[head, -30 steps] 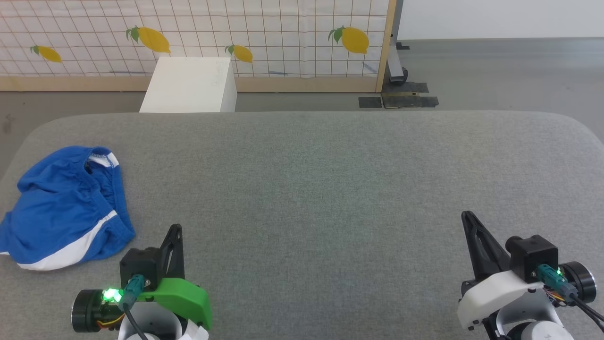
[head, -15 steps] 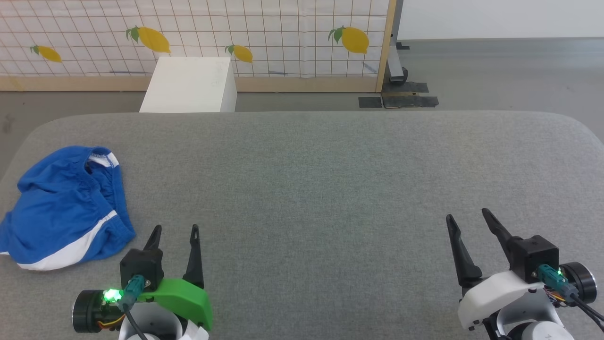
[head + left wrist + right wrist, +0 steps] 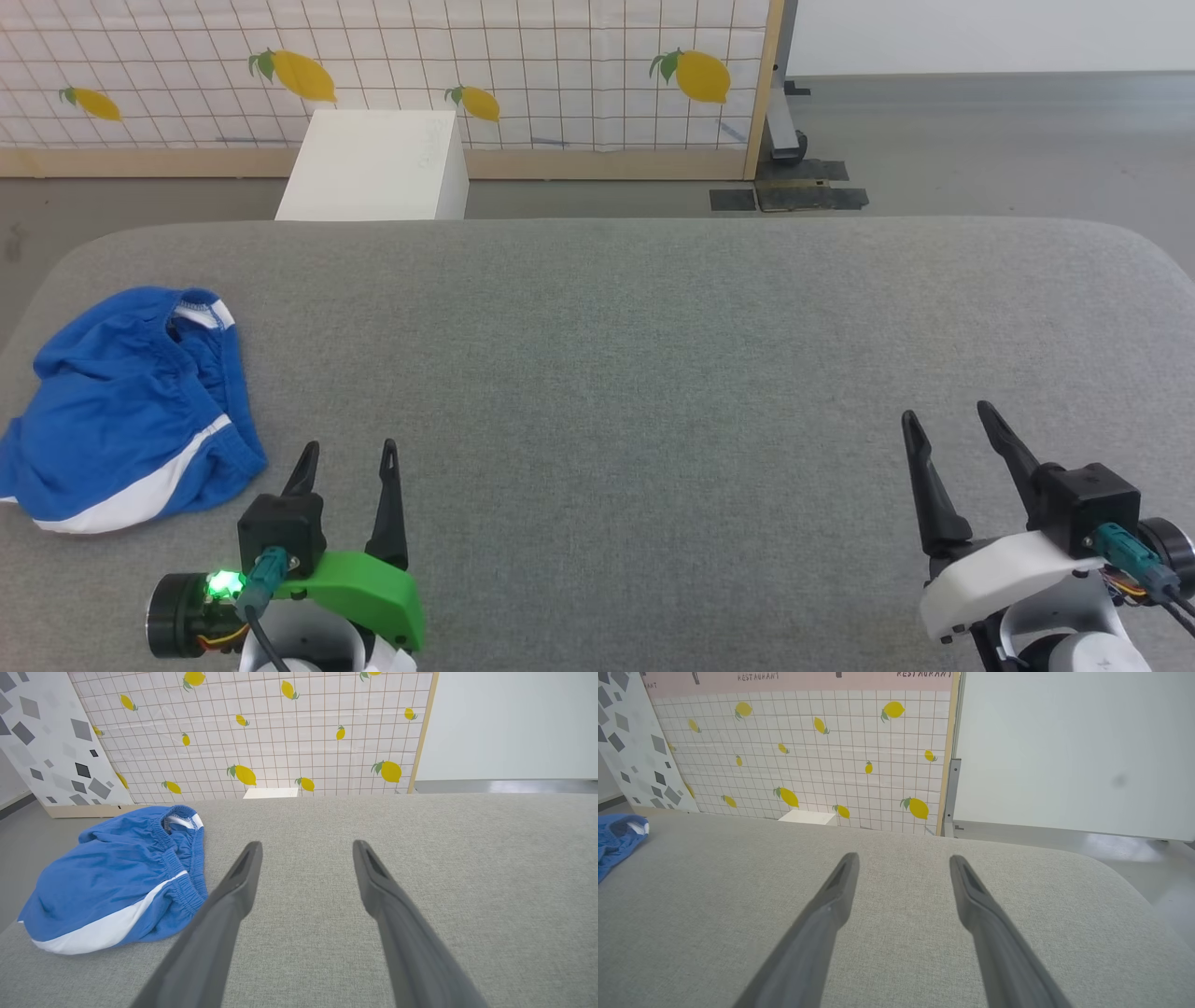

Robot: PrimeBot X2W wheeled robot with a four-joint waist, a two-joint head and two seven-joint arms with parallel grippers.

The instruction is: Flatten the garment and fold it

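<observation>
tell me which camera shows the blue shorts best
The left wrist view: the shorts lie close and large there, gathered waistband and white stripe clear. The head view shows them smaller, at its left edge. The right wrist view cuts them off, leaving a blue corner.

White-striped blue garment (image 3: 121, 401), grey table (image 3: 607, 373), white gridded screen (image 3: 560, 56) with yellow lemons (image 3: 695, 79)

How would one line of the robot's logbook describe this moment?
crumpled bright blue fabric shorts: untouched, unflattened | left jaws: open, empty | right jaws: open, empty
</observation>
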